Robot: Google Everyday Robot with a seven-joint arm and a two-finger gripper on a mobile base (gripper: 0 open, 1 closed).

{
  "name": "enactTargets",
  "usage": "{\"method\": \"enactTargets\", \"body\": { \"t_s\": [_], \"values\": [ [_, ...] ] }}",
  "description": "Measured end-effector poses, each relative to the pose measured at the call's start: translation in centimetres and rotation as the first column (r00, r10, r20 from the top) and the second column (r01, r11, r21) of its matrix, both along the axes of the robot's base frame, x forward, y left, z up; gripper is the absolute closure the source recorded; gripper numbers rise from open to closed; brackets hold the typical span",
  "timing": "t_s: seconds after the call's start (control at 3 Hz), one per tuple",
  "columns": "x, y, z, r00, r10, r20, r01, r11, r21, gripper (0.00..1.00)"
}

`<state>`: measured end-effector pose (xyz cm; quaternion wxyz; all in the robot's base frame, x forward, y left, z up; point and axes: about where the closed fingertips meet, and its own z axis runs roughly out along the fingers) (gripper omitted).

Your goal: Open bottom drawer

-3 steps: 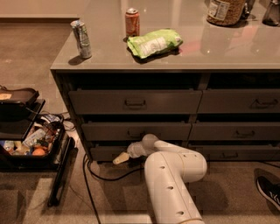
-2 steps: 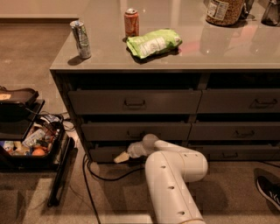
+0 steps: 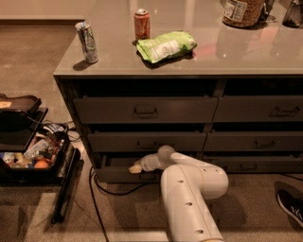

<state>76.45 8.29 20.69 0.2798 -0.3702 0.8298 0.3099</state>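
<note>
Your pincer (image 3: 136, 167) is down low at the left stack of the desk (image 3: 227, 61), right against the upper edge of the bottom drawer (image 3: 113, 175). You cannot tell from here whether it is open or closed; only its pale tip shows, pointing left. The white arm (image 3: 189, 194) rises from the near edge and bends left to reach it, and it covers the right part of the drawer front.

The bottom drawer is the lowest and slimmest of the left stack, just above the floor (image 3: 33, 56). A dark gap runs along the top of its front. Whether it stands out from the stack you cannot tell. Above it are the middle drawer (image 3: 118, 142) and the top drawer (image 3: 109, 109), each with a dark bar handle at its centre.

On the desk, a silver can (image 3: 87, 42) stands near the left edge, and a red can (image 3: 141, 23) stands farther back to its right. A green bag (image 3: 165, 46) lies just beside the red can, on its near right. A jar (image 3: 241, 12) sits at the far right.

On the floor to the left is a black crate (image 3: 28, 163) full of small things. A cable (image 3: 102, 189) loops below the bottom drawer, and a shoe (image 3: 289, 205) shows at the right edge.
</note>
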Motion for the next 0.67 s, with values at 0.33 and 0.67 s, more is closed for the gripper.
{"method": "enactTargets", "body": {
  "t_s": [0.33,0.67],
  "values": [
    [-1.1,-1.1,-0.2,0.9999,0.007,0.008,-0.008,0.995,0.099,0.88],
    [-2.3,-1.3,0.0,0.9988,0.038,0.03,-0.043,0.982,0.183,0.97]
  ]
}}
